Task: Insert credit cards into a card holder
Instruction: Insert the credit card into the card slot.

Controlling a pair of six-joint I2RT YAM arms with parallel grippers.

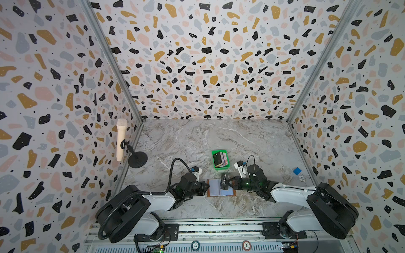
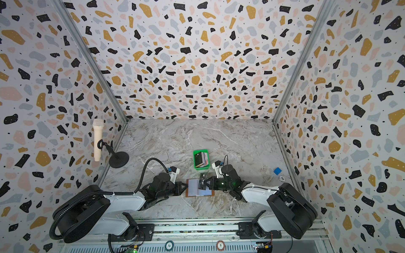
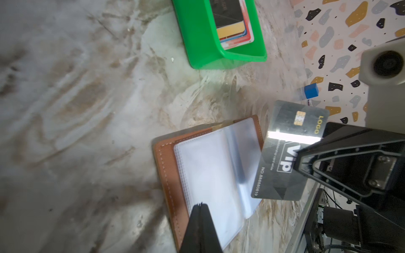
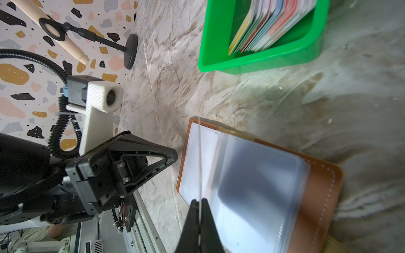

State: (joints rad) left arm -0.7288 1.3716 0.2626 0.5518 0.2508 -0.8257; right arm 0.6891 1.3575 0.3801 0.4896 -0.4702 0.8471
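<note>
The right jaws clamp the VIP card (image 3: 282,153) over the card holder (image 3: 168,170); the left jaws are closed, perhaps pinning its edge; if the card misses the sleeve mouth, it could buckle.

Bright even light; top views bow at edges, wrist views blurred, glare streaks the card (image 3: 280,151).

The left wrist view's edge cuts off the green tray (image 3: 197,43) and the credit cards (image 3: 232,28) in it, and your right gripper (image 3: 301,162) covers the middle of one long edge of the dark card (image 3: 278,175) it pinches. From the right wrist you see that card only edge-on ahead of the fingertips (image 4: 192,219), with the card holder (image 4: 317,186) below it blurred and running off the frame. Whether your left gripper (image 3: 200,206) clamps the card holder or merely presses it, you cannot tell.
</note>
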